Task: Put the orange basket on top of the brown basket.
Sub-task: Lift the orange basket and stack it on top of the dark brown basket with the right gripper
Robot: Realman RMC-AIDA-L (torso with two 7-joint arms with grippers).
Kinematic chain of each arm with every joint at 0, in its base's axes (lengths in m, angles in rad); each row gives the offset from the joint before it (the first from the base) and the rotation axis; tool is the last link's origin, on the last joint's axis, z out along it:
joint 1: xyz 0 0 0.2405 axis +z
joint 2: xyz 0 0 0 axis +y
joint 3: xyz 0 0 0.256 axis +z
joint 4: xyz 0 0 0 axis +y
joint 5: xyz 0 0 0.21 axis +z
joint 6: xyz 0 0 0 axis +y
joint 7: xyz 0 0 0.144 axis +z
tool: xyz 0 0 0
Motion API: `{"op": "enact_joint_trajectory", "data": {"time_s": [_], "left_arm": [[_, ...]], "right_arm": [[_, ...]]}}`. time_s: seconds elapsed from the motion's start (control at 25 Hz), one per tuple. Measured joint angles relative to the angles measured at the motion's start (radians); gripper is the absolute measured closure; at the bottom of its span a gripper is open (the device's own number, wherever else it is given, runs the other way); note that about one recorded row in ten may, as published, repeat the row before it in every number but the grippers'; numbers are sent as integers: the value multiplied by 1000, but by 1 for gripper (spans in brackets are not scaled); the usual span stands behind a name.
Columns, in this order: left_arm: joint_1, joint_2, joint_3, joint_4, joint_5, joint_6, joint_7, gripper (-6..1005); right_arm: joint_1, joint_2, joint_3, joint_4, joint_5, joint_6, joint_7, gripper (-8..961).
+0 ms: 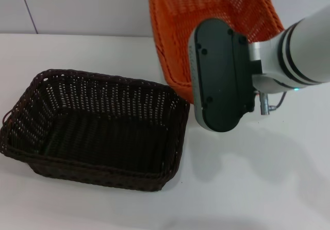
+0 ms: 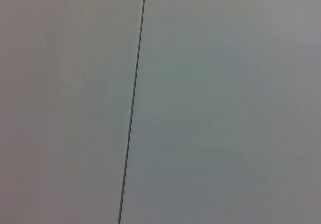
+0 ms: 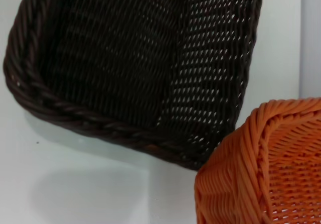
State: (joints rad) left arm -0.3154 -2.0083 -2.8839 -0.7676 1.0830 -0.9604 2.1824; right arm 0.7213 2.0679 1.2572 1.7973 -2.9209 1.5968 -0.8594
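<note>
The brown basket (image 1: 98, 129) sits upright on the white table (image 1: 258, 189) as, just behind it, the right arm's gripper (image 1: 219, 75), fingers hidden, holds the tilted orange basket (image 1: 206, 3).

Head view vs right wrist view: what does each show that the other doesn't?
Head view only: the right arm's dark wrist housing in front of the tilted orange basket, the whole brown basket, and the wall behind. Right wrist view only: a close look at the brown basket's braided corner rim. Both: the two baskets and the white table.
</note>
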Motion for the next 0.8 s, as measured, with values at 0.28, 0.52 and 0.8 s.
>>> {"op": "enact_joint_trajectory", "data": {"time_s": [0.28,0.52,0.8], "left_arm": [[-4,0,0,5,0,3,0,483],[-6,0,0,17,0,4,0,484],[-8,1,0,40,0,6,0,484]], "right_arm": [[33,-2,1,53,-1,-2,-60,822],[41,-1,-36,64,-1,-46,-75,822],[43,5,-87,95,50,-110,-71,819]]}}
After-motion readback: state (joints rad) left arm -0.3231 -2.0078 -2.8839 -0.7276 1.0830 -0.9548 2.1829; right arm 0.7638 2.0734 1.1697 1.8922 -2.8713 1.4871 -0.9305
